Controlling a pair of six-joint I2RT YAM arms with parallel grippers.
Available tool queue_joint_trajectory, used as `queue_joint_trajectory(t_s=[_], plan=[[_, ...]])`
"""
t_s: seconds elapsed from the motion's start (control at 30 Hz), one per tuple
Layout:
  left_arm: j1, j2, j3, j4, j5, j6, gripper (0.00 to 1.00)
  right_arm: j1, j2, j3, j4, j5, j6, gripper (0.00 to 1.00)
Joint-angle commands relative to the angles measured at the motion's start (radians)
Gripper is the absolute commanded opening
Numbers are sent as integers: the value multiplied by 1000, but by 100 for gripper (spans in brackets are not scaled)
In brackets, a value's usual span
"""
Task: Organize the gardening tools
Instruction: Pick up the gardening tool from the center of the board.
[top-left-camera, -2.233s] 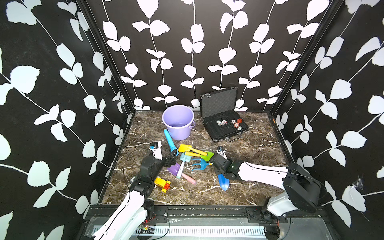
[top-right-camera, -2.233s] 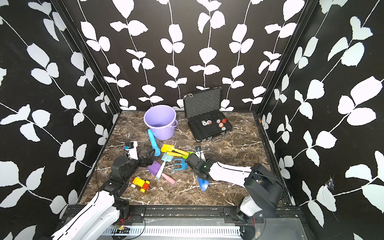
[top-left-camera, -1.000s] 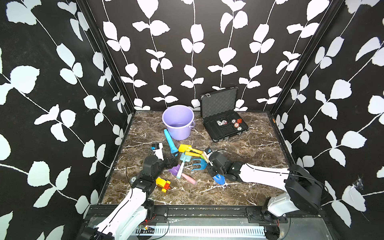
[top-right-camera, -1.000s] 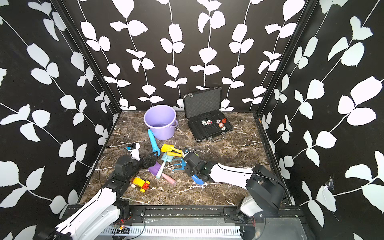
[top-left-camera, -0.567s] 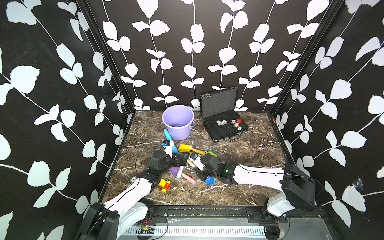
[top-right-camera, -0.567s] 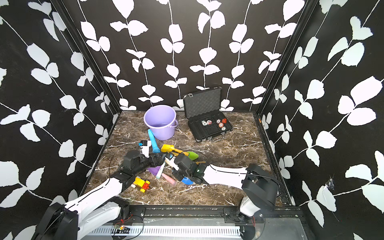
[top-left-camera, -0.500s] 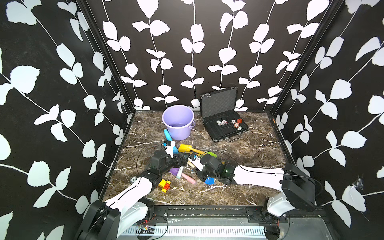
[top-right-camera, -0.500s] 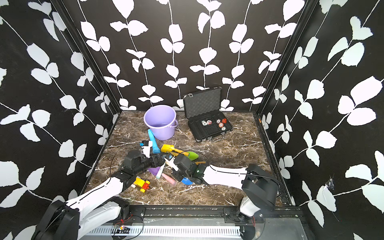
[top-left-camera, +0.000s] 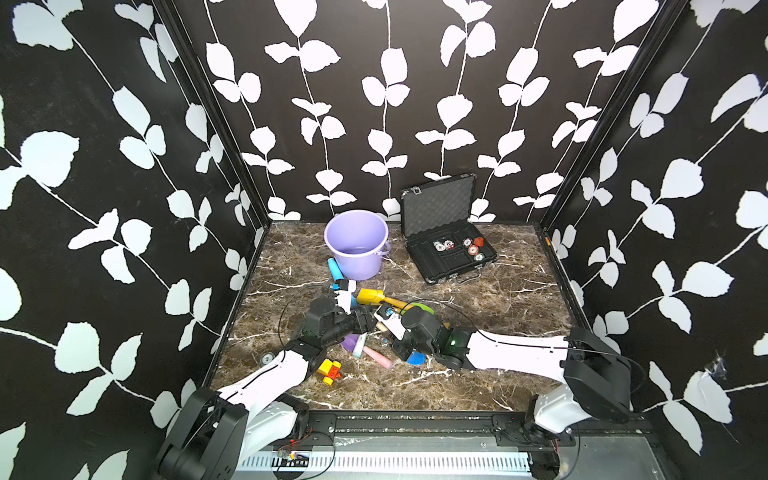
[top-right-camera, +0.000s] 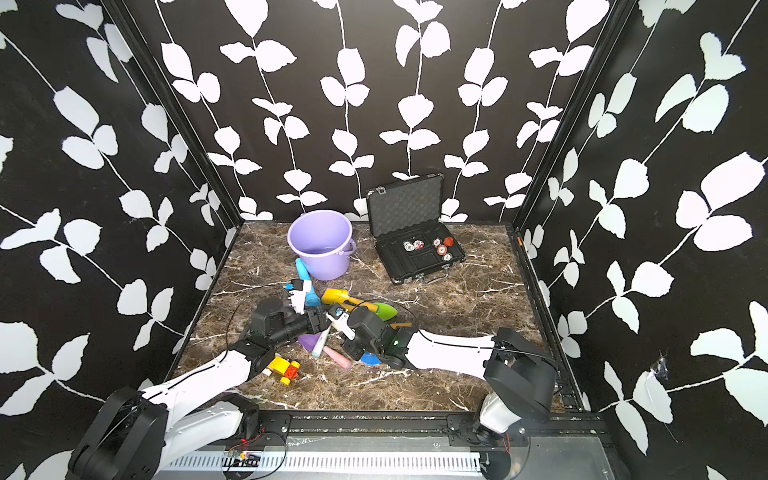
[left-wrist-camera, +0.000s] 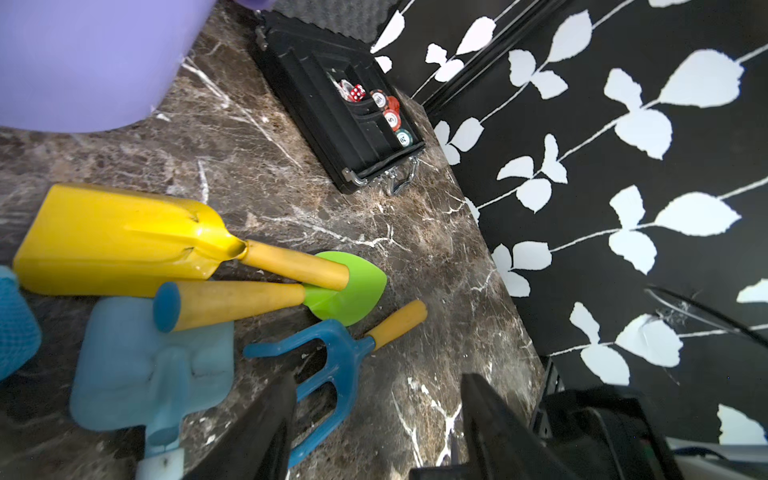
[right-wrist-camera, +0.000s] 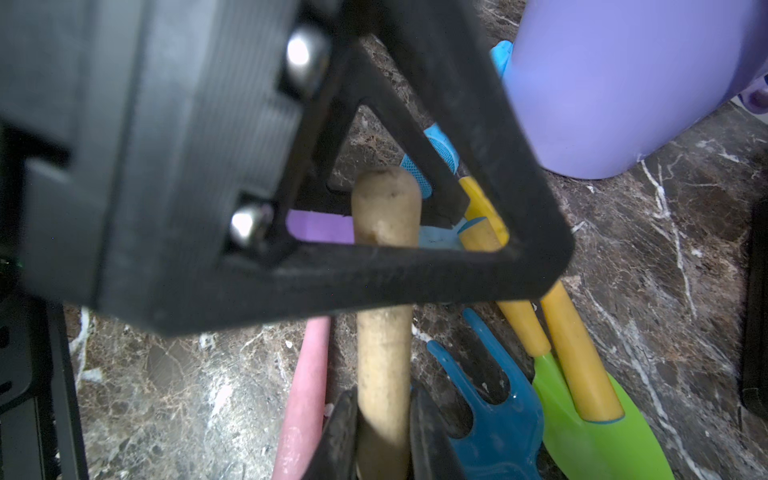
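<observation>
Crowding wooden handle (right-wrist-camera: 384, 353) in R gripper (right-wrist-camera: 384, 432), L gripper (left-wrist-camera: 378, 382), fork (left-wrist-camera: 332, 353), bucket (right-wrist-camera: 644, 83) beyond.

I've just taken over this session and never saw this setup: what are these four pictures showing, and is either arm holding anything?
These are two white robot arms, left and right, on a marble table, each ending in a black gripper. The two wide pictures come from two cameras overhead; the two close ones from cameras on the wrists. At the back stand a purple bucket and an open black case with chips. In front lies a pile of toy garden tools, among them a yellow scoop, a green trowel and a blue fork, plus a toy car. The right gripper is shut on the wooden handle of a blue spade. The left gripper is open beside the fork, holding nothing.
</observation>
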Motion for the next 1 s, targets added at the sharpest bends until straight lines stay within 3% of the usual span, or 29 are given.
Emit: queue_joint_trajectory(t_s=[0.0, 0.1, 0.27, 0.37, 0.4, 0.47, 0.57, 0.63, 0.8, 0.97], plan=[[-7, -4, -24, 80, 32, -24, 51, 11, -14, 27, 61, 34, -10, 0], [-7, -16, -30, 85, 27, -33, 33, 10, -11, 35, 61, 43, -9, 0], [-8, -41, -37, 72, 9, -40, 21, 11, -14, 37, 62, 74, -7, 0], [-7, -54, -48, 84, -13, -55, 2, 10, -18, 38, 65, 87, -2, 0], [-7, -58, -54, 91, -21, -61, 0, 12, -18, 39, 65, 92, 4, 0], [-7, -67, -64, 113, -42, -78, 0, 11, -22, 39, 67, 93, 19, 11], [-6, -76, -83, 170, -78, -110, 0, 11, -40, 29, 75, 116, 77, 46], [-6, -86, -96, 218, -100, -134, 0, 10, -63, 16, 79, 130, 132, 58], [-6, -127, -148, 350, -187, -199, 0, 2, -170, -81, 133, 139, 297, 67], [-4, -197, -174, 410, -259, -240, 0, -86, -298, -274, 345, 30, 517, 73]])
